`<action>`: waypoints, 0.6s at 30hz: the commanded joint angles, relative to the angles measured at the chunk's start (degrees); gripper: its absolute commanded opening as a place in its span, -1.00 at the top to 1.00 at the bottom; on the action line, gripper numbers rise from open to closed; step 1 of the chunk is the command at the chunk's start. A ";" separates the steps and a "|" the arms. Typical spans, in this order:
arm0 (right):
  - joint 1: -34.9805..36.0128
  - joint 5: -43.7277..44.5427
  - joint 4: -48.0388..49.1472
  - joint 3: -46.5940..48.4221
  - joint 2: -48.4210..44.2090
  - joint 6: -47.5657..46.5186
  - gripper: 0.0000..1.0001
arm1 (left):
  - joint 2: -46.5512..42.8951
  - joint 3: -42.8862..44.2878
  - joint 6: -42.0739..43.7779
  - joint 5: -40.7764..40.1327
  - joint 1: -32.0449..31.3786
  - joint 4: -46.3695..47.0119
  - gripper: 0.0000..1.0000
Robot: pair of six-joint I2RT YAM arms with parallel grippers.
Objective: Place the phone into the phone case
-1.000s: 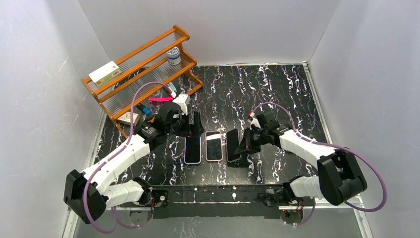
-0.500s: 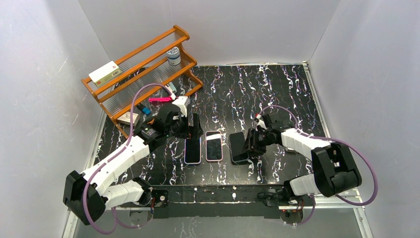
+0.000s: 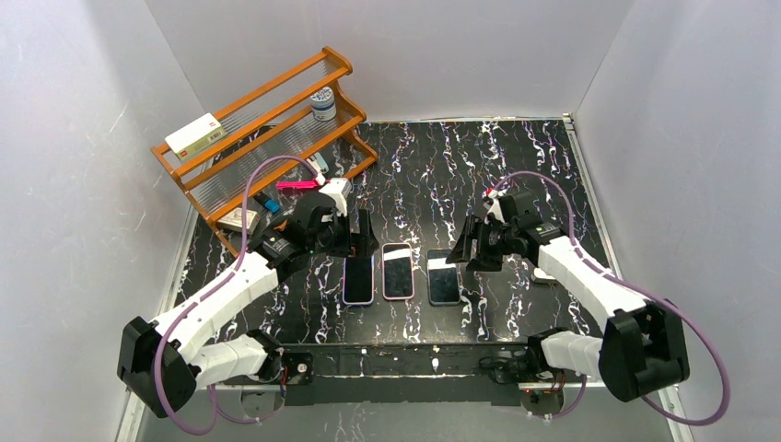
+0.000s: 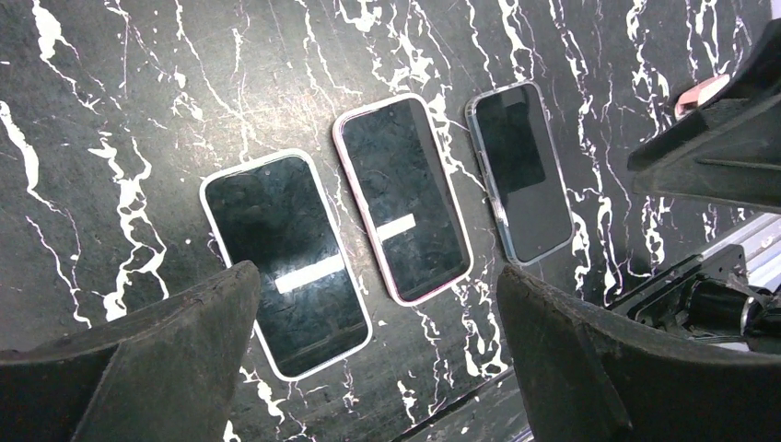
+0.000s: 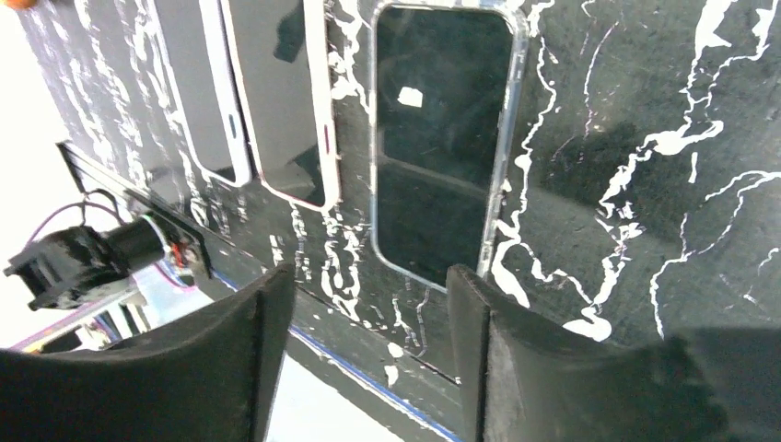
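the phone (image 3: pixel 443 276) lies flat in its clear phone case (image 5: pixel 504 138) on the table (image 3: pixel 516 166), rightmost of three. right jaws hang spread and empty above it. left jaws are spread too, by the leftmost phone (image 3: pixel 358 279).

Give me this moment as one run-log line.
left pincer: open, empty | right pincer: open, empty | phone: flat on table, inside clear case

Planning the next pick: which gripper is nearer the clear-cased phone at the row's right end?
Right. The right gripper hovers open beside the clear-cased phone, at its far right corner. The left gripper is above the white-cased phone at the row's other end.
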 commanded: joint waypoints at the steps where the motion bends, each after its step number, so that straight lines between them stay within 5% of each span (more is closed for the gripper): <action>1: -0.34 2.02 -2.80 5.17 -4.68 1.61 -0.63 | -1.44 3.16 -1.62 -1.06 0.06 0.22 -0.96; 4: -0.38 2.75 -4.42 8.93 -6.04 1.78 -0.96 | -2.15 4.87 -3.03 -1.06 0.06 0.41 -0.96; 18: -0.36 11.09 -5.21 22.37 -16.80 2.39 -0.97 | -7.75 10.60 -4.71 -1.04 0.06 1.72 -0.96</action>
